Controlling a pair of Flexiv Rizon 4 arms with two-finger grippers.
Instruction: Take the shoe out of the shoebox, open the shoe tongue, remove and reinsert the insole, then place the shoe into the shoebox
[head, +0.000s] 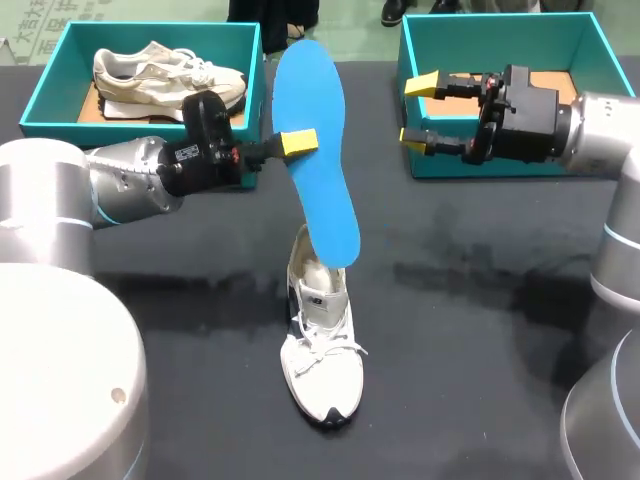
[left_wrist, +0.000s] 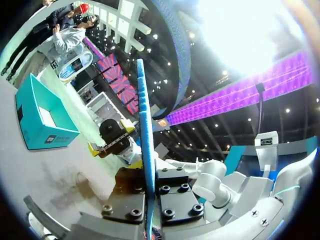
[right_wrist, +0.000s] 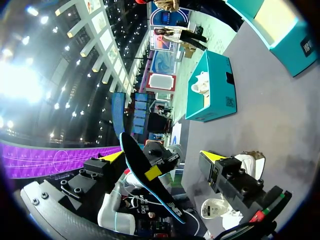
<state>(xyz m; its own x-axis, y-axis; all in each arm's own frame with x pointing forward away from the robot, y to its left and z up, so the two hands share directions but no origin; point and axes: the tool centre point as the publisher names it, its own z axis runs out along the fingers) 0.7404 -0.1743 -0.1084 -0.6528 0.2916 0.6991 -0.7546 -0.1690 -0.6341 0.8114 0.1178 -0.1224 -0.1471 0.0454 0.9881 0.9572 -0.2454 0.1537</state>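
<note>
My left gripper (head: 298, 142) is shut on a long blue insole (head: 310, 150) and holds it upright above the table. The insole's lower end is in the air above a white shoe (head: 320, 350) lying mid-table, toe towards the front edge. In the left wrist view the insole (left_wrist: 145, 125) stands edge-on between my fingers (left_wrist: 131, 192). To the insole's right, my right gripper (head: 420, 110) hangs open and empty before the right teal shoebox (head: 500, 45). The right wrist view shows the insole (right_wrist: 142, 175) ahead of that gripper (right_wrist: 162, 156) and the shoe (right_wrist: 247, 160) beside one finger.
A second teal shoebox (head: 45, 90) at the back left holds another white and beige shoe (head: 165, 75). The same box (right_wrist: 212, 95) appears across the table in the right wrist view. Dark tabletop surrounds the shoe.
</note>
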